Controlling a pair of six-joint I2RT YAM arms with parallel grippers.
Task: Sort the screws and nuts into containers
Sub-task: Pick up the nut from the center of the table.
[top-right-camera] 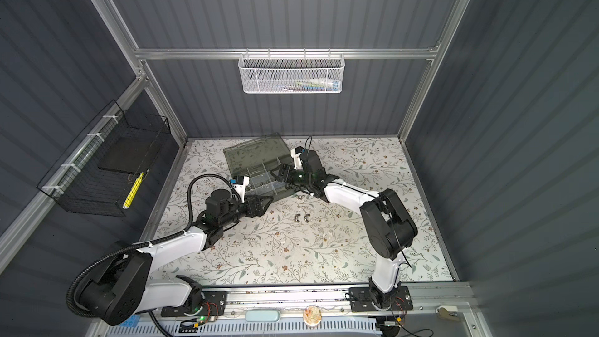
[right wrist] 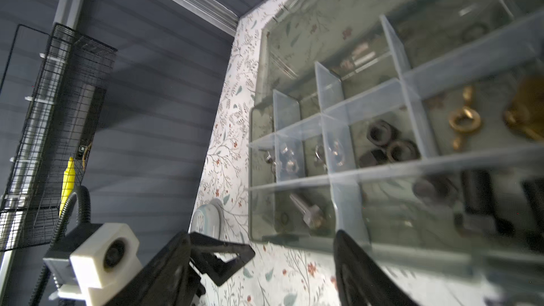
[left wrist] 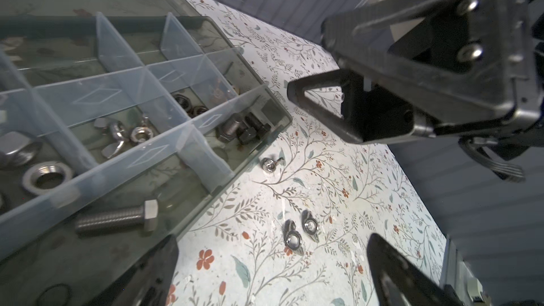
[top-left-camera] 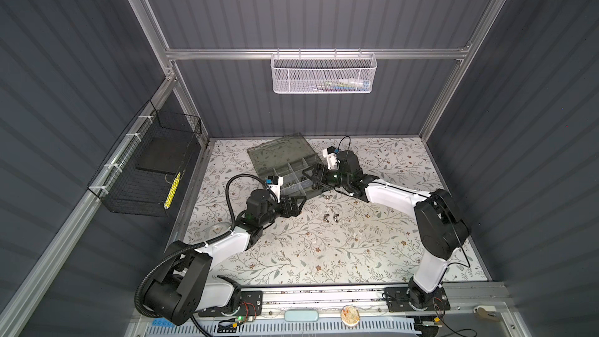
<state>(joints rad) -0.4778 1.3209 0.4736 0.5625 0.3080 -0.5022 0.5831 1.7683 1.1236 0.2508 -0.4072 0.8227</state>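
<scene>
At the case (top-left-camera: 279,153) edge, the right claw (right wrist: 295,245) stands apart, empty; the left claw (left wrist: 273,238) gapes too, near loose nuts (left wrist: 309,226) on the bench (top-left-camera: 324,248).

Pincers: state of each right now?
Left pincer: open, holding nothing.
Right pincer: open, holding nothing.
</scene>
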